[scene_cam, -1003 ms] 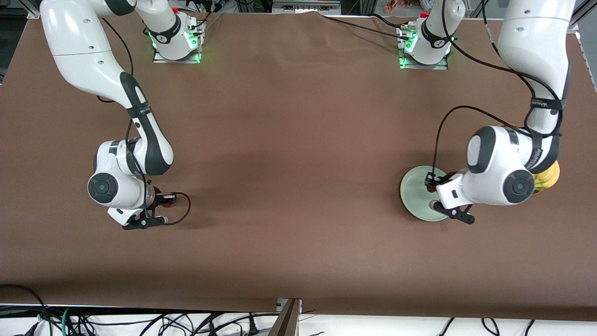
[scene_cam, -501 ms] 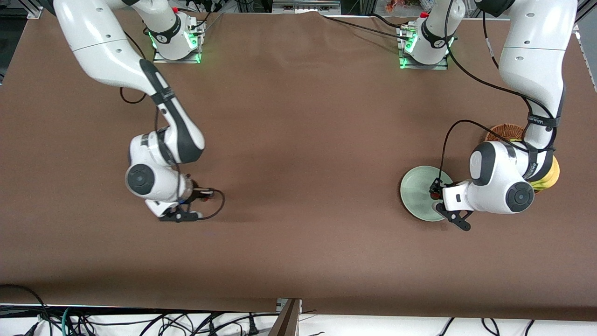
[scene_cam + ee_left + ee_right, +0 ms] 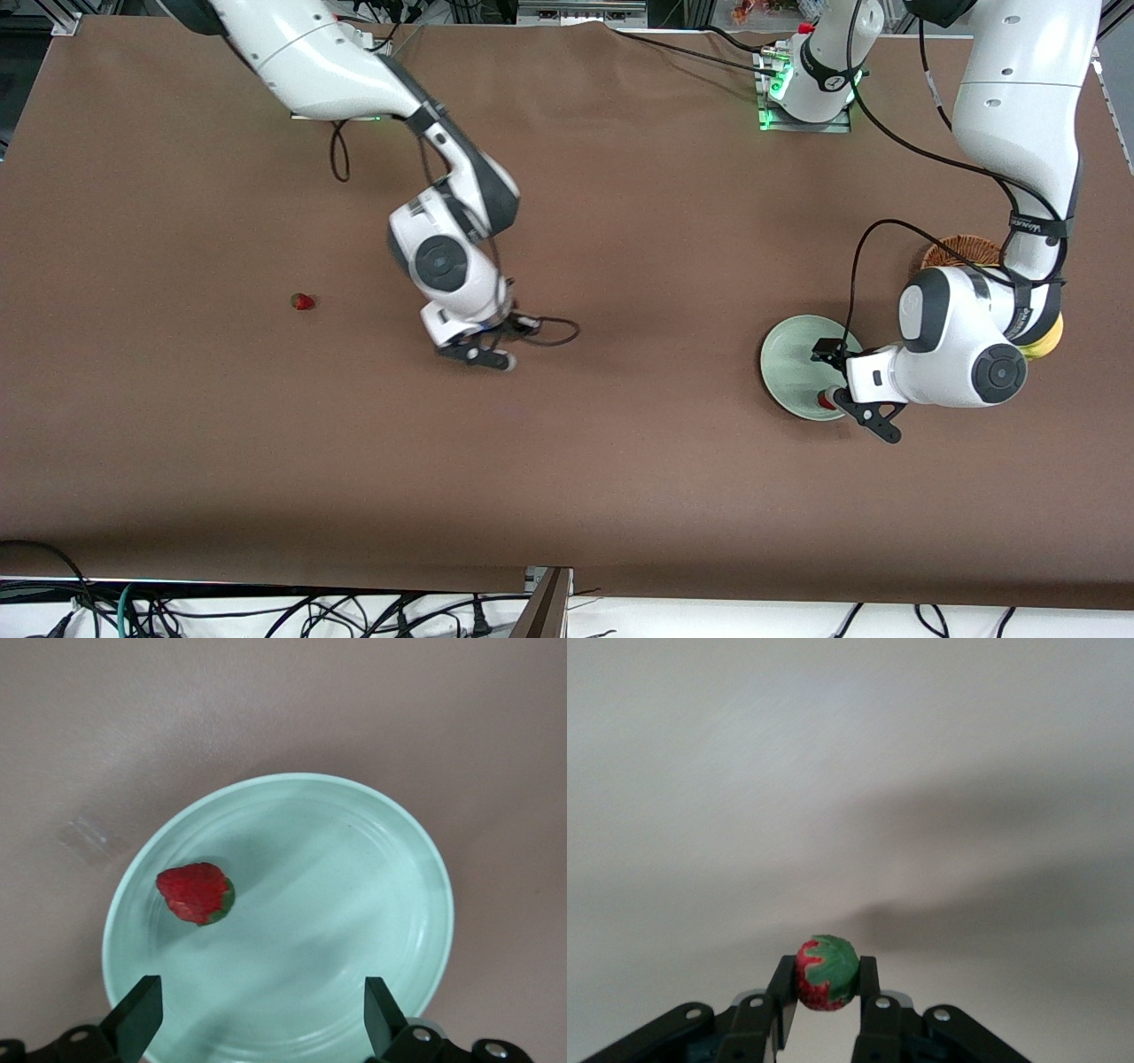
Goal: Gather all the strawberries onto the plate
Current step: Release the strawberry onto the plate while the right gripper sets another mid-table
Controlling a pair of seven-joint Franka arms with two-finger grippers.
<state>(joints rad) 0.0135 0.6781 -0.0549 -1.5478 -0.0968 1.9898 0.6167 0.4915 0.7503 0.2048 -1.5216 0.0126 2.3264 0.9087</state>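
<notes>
Clamping a strawberry (image 3: 827,974), right gripper (image 3: 827,992) over table; left gripper (image 3: 261,1014) wide above plate (image 3: 354,904).

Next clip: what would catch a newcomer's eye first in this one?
Probably the right gripper, shut on a strawberry and carrying it over the bare middle of the table. Next, the mint-green plate at the left arm's end, one strawberry already on it, with the open left gripper just above. A third lone strawberry lies on the cloth toward the right arm's end.
</notes>
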